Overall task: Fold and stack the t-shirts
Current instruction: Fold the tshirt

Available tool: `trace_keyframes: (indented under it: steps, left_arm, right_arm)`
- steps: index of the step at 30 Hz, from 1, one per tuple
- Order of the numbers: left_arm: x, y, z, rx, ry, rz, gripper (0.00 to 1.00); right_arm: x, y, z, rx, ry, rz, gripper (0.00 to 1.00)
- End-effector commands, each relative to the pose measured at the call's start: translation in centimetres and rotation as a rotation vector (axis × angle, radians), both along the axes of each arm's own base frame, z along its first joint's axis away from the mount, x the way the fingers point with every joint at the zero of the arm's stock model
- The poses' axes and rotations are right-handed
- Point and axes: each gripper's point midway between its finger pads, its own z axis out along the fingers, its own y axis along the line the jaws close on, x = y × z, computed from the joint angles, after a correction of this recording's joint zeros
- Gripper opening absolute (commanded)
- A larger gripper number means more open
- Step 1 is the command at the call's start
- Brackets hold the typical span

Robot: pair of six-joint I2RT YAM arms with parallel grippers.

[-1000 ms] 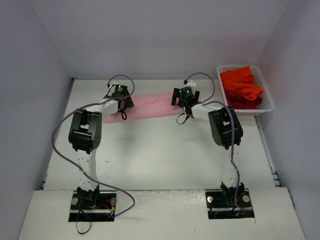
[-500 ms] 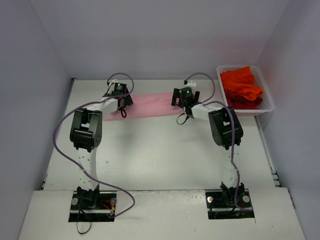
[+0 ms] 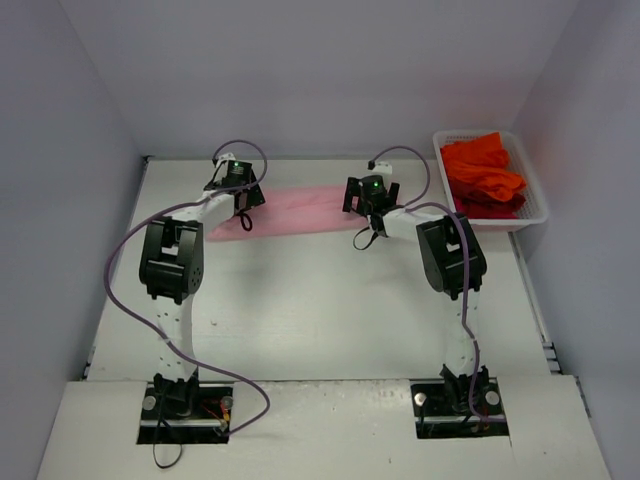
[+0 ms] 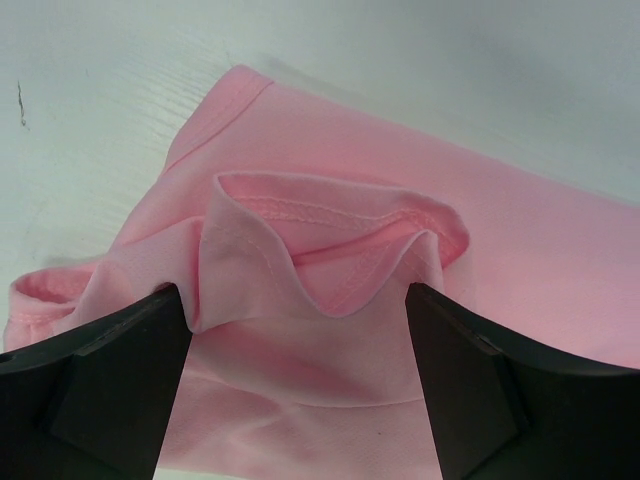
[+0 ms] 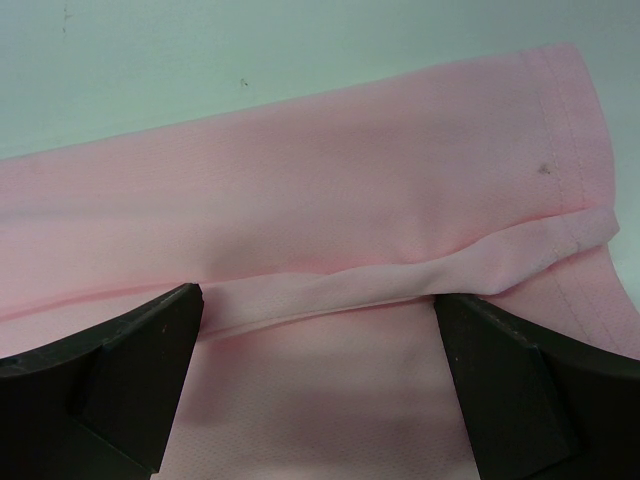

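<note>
Your left gripper (image 4: 300, 385) and right gripper (image 5: 315, 385) stand wide open over the light pink cloth t-shirt (image 3: 300, 210), upper centre.

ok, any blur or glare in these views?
Top external: even light, no glare; orange-red t-shirts oversaturated, folds hard to read. Left wrist: pink t-shirt sharp, stitching readable; pincer fingers dark, little detail. Right wrist: same, no blur.

White arms (image 3: 172, 335), black pincers (image 3: 236, 183), looping purple cables (image 3: 108, 285).
</note>
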Motion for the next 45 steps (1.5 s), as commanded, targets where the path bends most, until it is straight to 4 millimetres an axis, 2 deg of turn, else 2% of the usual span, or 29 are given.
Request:
trace_keyframes:
  steps: [1,9,13,19,24,31,45]
  left_arm:
    - [2.3,0.5,4.5,0.007,-0.109,0.017,0.81]
    - [3.1,0.2,4.1,-0.003,-0.114,0.02,0.82]
    - [3.2,0.1,3.0,-0.004,-0.1,0.019,0.82]
    - [3.4,-0.3,1.7,-0.026,-0.089,0.017,0.81]
    - [3.5,-0.3,2.1,-0.021,-0.096,0.017,0.81]
    - [3.9,-0.1,2.5,-0.008,-0.102,0.017,0.81]
    - [4.1,0.1,1.4,0.007,-0.085,0.015,0.82]
  right_arm:
    - [-3.4,-0.6,-2.6,-0.019,0.132,-0.006,1.0]
    - [-4.8,-0.4,-2.2,-0.006,0.134,-0.013,1.0]
    - [-5.7,0.0,-2.1,0.002,0.137,-0.015,1.0]
    - [-7.2,0.9,-3.3,-0.014,0.158,-0.001,1.0]
    - [-8.0,1.8,-3.6,-0.014,0.164,0.003,1.0]
    - [-9.6,2.5,-3.0,-0.01,0.161,0.013,1.0]
    - [-13.2,2.1,-2.7,-0.01,0.188,-0.007,1.0]
